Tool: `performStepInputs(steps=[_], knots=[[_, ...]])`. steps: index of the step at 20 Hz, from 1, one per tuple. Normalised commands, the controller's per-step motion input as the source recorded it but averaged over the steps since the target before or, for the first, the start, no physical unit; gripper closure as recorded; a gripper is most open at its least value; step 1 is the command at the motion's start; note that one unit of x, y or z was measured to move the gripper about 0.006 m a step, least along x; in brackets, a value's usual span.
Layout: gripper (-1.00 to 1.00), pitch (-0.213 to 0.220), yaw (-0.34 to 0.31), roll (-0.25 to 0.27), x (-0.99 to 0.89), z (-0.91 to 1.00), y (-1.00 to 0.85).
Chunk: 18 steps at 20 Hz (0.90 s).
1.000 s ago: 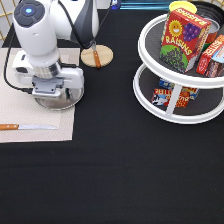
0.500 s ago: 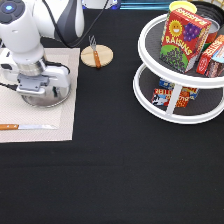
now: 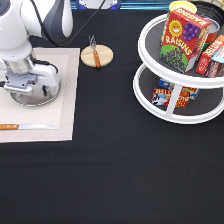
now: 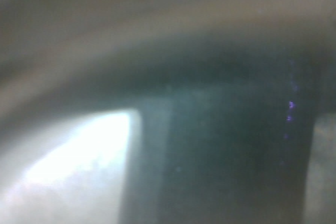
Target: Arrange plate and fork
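The shiny silver plate [image 3: 49, 94] rests on the pale placemat [image 3: 66, 75] at the exterior view's left. My gripper [image 3: 27, 88] stands right over the plate and is wide open, hiding most of it. The fork [image 3: 95, 53], with a brown-orange handle and short silver tines, lies across the small round wooden disc [image 3: 102, 57], to the right of the placemat near the exterior view's top. The wrist view shows only a blurred grey, shiny surface from very close.
A wooden-handled knife [image 3: 27, 127] lies on the placemat's lower part, below the plate. A white two-tier round rack [image 3: 175, 111] with a raisins box [image 3: 182, 39] and other packets stands at the exterior view's right. The tabletop is black.
My gripper and the plate under it have moved together to the exterior view's left across the placemat. The fork, disc and knife have not moved.
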Motion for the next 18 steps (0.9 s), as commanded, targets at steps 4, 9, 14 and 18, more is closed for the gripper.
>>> performStepInputs(steps=[4, 9, 14, 18], knots=[[-1.0, 0.007, 0.007, 0.033, 0.0, 0.16, -0.03], [-1.0, 0.014, 0.062, -0.005, -0.01, 0.74, 0.39], [-1.0, -0.011, 0.036, -0.038, -0.29, 0.8, 0.46], [-1.0, -0.121, 0.002, -0.057, -0.8, 0.46, 0.51]])
